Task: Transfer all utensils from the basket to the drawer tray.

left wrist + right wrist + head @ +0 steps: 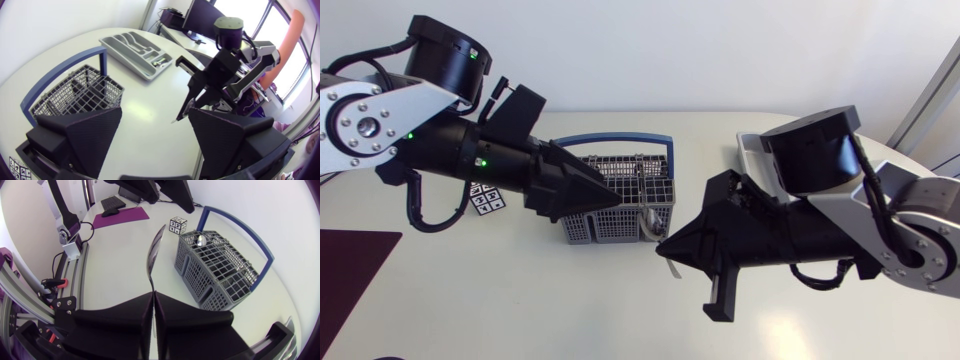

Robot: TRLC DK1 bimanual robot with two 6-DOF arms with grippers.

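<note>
The grey wire basket [620, 190] with a blue handle stands mid-table, and a silver utensil [200, 240] still shows inside it. My left gripper [607, 199] hovers over the basket's left side; in the left wrist view its fingers [95, 127] stand wide apart with nothing between them. Just right of the basket's front corner, my right gripper [666, 246] is shut on a slim silver utensil [155, 255], which sticks out ahead of the closed fingertips [145, 305]. The grey drawer tray [136, 51] lies to the right of the basket, partly hidden by my right arm in the head view.
A small black-and-white marker cube [486, 199] sits left of the basket. A dark maroon mat [350, 265] lies at the table's front left. Some utensils rest in the tray.
</note>
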